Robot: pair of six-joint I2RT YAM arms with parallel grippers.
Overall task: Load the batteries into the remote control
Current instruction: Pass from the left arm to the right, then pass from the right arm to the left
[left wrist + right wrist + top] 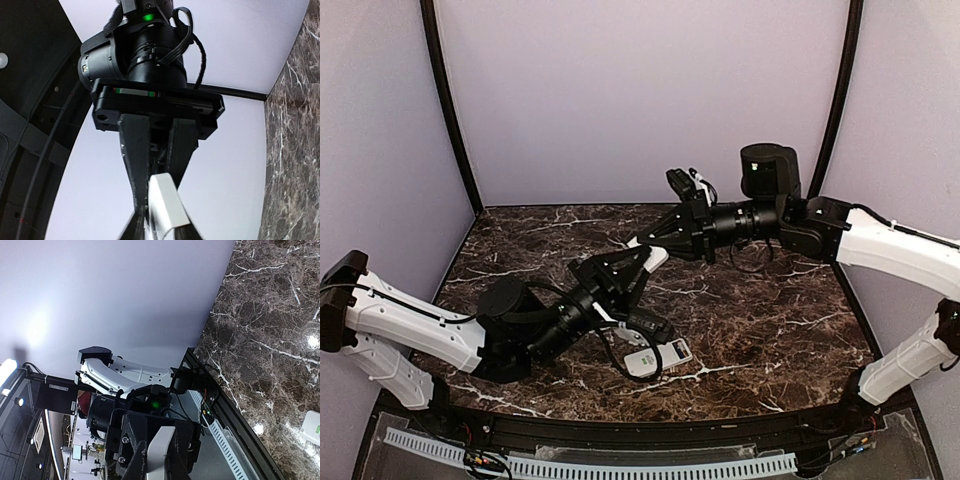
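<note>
Remote control: the remote control (659, 357) lies flat on the marble table (770, 320), near centre, button side up, just beside the left arm's wrist, and neither gripper touches it.
Cable: a black cable (620, 352) loops over its left end.
Right gripper: the right gripper (645, 240) reaches in from the right above the table, jaws pinched narrow on the far end of a white piece (167, 207).
Left gripper: the left gripper (638, 265) comes up from the near left, its fingers (134, 450) flanking the same white piece. I cannot tell whether they clamp it.
</note>
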